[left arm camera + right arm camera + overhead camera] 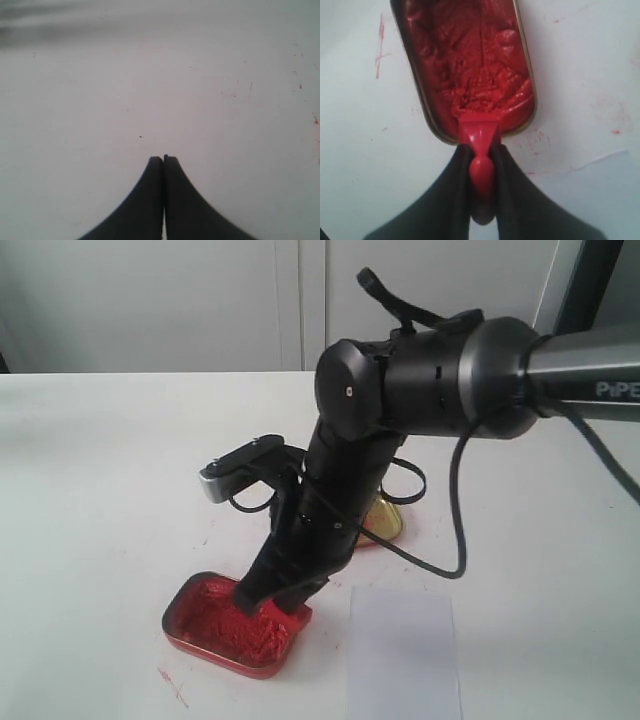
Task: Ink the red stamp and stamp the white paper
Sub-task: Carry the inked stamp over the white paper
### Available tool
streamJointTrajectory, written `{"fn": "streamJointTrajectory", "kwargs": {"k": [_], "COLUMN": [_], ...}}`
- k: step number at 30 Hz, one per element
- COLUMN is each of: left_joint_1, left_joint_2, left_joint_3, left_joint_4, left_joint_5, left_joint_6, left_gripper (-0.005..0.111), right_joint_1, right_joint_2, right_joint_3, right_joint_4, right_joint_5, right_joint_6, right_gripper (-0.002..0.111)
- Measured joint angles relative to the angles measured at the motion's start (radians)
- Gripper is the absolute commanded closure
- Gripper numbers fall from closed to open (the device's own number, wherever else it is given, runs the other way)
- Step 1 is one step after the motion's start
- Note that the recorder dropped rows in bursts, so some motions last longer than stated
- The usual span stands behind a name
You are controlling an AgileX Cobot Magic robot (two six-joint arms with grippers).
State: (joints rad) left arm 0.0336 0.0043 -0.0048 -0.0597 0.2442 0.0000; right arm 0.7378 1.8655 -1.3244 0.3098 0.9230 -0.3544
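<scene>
Although the exterior view's lower edge cuts off the white paper point(403, 655), the sheet lies flat on the table point(100, 460), just beside the ink tin point(215, 660). That shallow tin holds lumpy red paste point(225, 620). The right gripper point(275, 598) is above it, its fingers partly hiding what they hold. The right wrist view shows the red stamp point(481, 145) pinched by its knob between narrow jaws, base clear of the paste. Behind the arm a gold lid point(385, 522) peeks out, mostly covered. Farther back, the arm's lettering point(618, 390) reads "PiPE", cropped. The left gripper point(163, 161), fingers pressed together and holding nothing, has only bare tabletop before it.
</scene>
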Motion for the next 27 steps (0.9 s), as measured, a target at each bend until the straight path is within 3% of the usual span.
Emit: {"fn": "streamJointTrajectory", "kwargs": {"k": [11,27], "left_joint_1": [0.0,0.0], "left_joint_2": [0.0,0.0], "left_joint_3": [0.0,0.0], "left_joint_4": [0.0,0.0], "left_joint_5": [0.0,0.0], "left_joint_6": [0.0,0.0], "left_gripper": [0.107,0.107], "right_joint_1": [-0.063,-0.068], "right_joint_2": [-0.117,-0.167], "right_joint_3": [0.164,0.337], "right_joint_4": [-0.085,-0.226], "right_joint_5": [-0.041,-0.143], "right_joint_6": [0.021,0.024], "right_gripper": [0.108,0.108]}}
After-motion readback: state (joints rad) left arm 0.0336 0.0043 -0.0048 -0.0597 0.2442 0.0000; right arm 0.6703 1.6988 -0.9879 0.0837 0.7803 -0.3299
